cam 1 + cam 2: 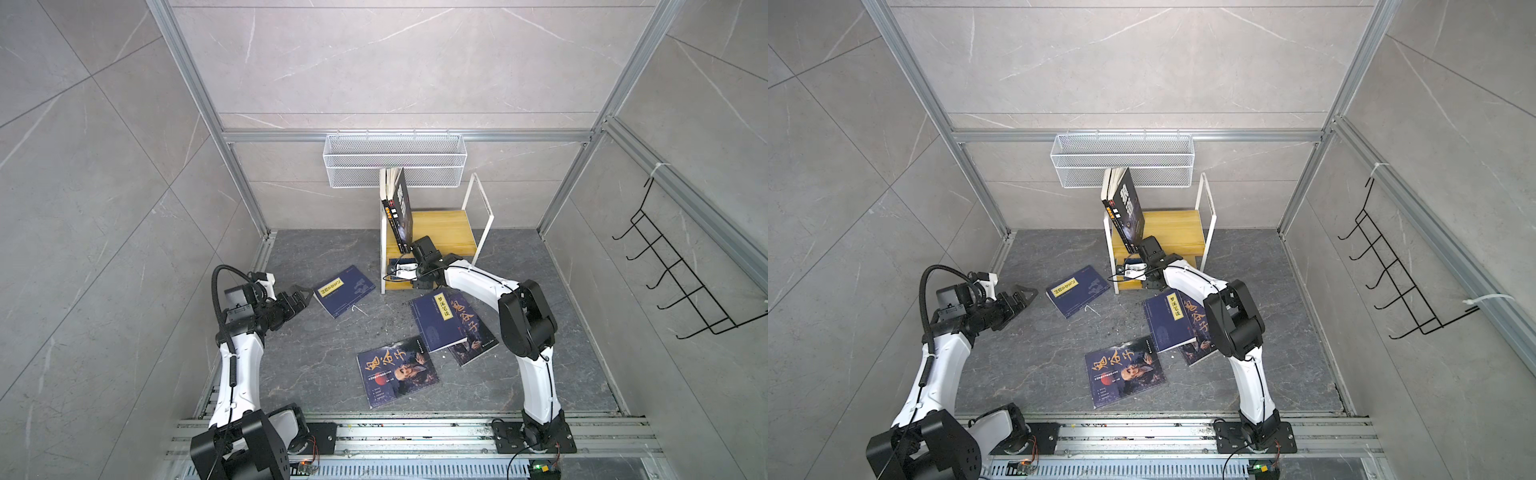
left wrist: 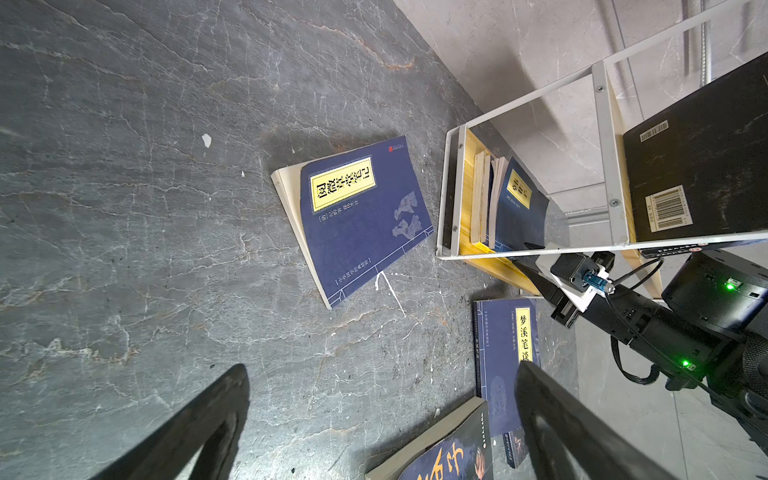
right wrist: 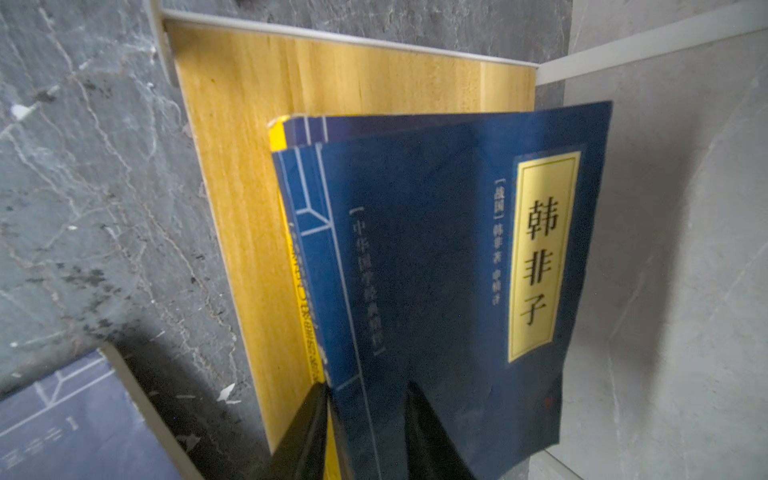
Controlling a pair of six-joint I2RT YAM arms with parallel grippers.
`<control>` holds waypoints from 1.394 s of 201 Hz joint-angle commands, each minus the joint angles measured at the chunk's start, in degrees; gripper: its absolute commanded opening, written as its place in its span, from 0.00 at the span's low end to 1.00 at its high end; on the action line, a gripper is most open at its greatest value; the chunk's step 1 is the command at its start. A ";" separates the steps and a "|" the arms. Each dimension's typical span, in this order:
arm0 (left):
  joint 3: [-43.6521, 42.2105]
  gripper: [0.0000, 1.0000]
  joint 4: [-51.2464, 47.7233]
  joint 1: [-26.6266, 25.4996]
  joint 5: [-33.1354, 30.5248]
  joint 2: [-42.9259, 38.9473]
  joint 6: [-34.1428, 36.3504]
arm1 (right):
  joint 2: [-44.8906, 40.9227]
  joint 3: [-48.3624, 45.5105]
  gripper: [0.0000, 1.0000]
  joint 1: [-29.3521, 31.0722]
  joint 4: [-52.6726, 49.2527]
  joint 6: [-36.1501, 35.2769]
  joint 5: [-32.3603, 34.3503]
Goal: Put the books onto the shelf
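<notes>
Sliding a navy book (image 3: 436, 270) onto the lower board of the shelf (image 3: 249, 187), the right hand (image 3: 365, 386) has its jaws drawn to a narrow gap across the book's nearest edge. One finger lies on the cover, the other sits between it and a yellow-edged book (image 3: 305, 299) alongside, and that reads as a pinch. The navy book stands upright straight ahead of the hand, cover bowing outward. Here's the worry: it's a limp paperback, so once released it may slump or slip off the board's front. A finger rubbing the cover on the way out could also drag it back. Just above this hand's wrist a black book (image 1: 401, 216) leans tilted on the upper board, and any lift of the arm could tip it. The left hand (image 2: 382, 365) is spread fully open and holds nothing above the worktop (image 1: 316, 353), with a yellow-labelled book (image 2: 361, 216) flat directly ahead of it. Behind the right hand, a portrait-cover book (image 1: 397, 374) and an overlapping pair (image 1: 436, 322) wait on the worktop.
</notes>
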 commanded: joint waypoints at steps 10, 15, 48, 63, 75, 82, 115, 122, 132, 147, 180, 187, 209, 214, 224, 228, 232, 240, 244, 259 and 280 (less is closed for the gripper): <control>0.23 1.00 1.03 0.45 1.68 -0.70 -0.61 | 1.58 2.41 0.34 0.76 -0.06 2.51 -0.84; 0.14 1.00 1.19 0.45 1.72 -0.81 -0.60 | 1.72 2.37 0.34 0.76 0.14 2.75 -0.88; 0.11 1.00 1.03 0.54 1.69 -0.86 -0.44 | 2.72 3.14 0.34 1.61 -0.27 4.58 -0.58; 0.10 1.00 1.20 0.54 1.68 -0.79 -0.53 | 2.56 2.85 0.34 1.81 0.14 4.38 -1.07; -0.38 1.00 1.59 0.54 1.68 -0.87 -0.50 | 2.63 3.28 0.33 1.86 0.17 5.19 -1.13; -0.35 1.00 1.61 0.54 1.69 -0.85 -0.49 | 2.71 3.47 0.33 1.88 -0.06 5.57 -1.11; -0.01 1.00 1.42 0.54 1.76 -0.56 -0.68 | 2.49 3.47 0.32 1.99 -0.23 5.76 -1.28; -0.19 1.00 1.60 0.55 1.74 -0.68 -0.68 | 2.26 3.47 0.32 1.94 -0.10 6.21 -1.29; -0.13 1.00 1.50 0.55 1.70 -0.61 -0.62 | 1.90 3.39 0.32 2.14 -0.05 7.62 -1.57; 0.36 1.00 1.01 0.54 1.79 -0.30 -0.70 | 1.03 2.48 0.34 2.14 0.65 8.78 -2.53; -0.14 1.00 1.65 0.54 1.92 -0.31 -0.80 | 0.46 1.42 0.35 2.24 2.41 9.55 -2.61; 0.11 1.00 1.37 0.54 1.87 -0.16 -0.95 | 0.46 1.48 0.35 2.32 2.32 9.80 -2.56; 0.08 1.00 1.44 0.54 1.85 -0.29 -1.01 | 0.20 1.01 0.34 2.25 3.16 10.33 -3.04; -0.15 1.00 1.66 0.55 1.94 -0.42 -0.97 | 0.09 0.91 0.33 2.25 3.44 10.52 -3.05; -0.34 1.00 1.80 0.54 1.88 -0.56 -0.84 | 0.20 1.08 0.31 2.25 3.60 11.34 -2.90; -0.26 1.00 1.71 0.54 1.85 -0.53 -0.82 | 0.27 1.22 0.30 2.25 3.60 11.75 -2.95; -0.09 1.00 1.56 0.56 1.92 -0.53 -0.81 | 0.28 1.27 0.29 2.25 3.53 12.13 -3.07; 0.18 1.00 1.25 0.54 1.86 -0.51 -0.83 | 0.16 1.31 0.28 2.34 3.30 12.54 -3.51; 0.22 1.00 1.18 0.55 1.85 -0.49 -0.88 | 0.13 1.26 0.28 2.34 3.25 12.61 -3.77; -0.11 1.00 1.56 0.55 1.86 -0.66 -0.96 | -0.24 0.71 0.27 2.34 3.68 12.70 -4.01; -0.23 1.00 1.46 0.61 1.85 -0.72 -0.86 | -0.83 0.11 0.26 2.43 3.92 14.04 -4.39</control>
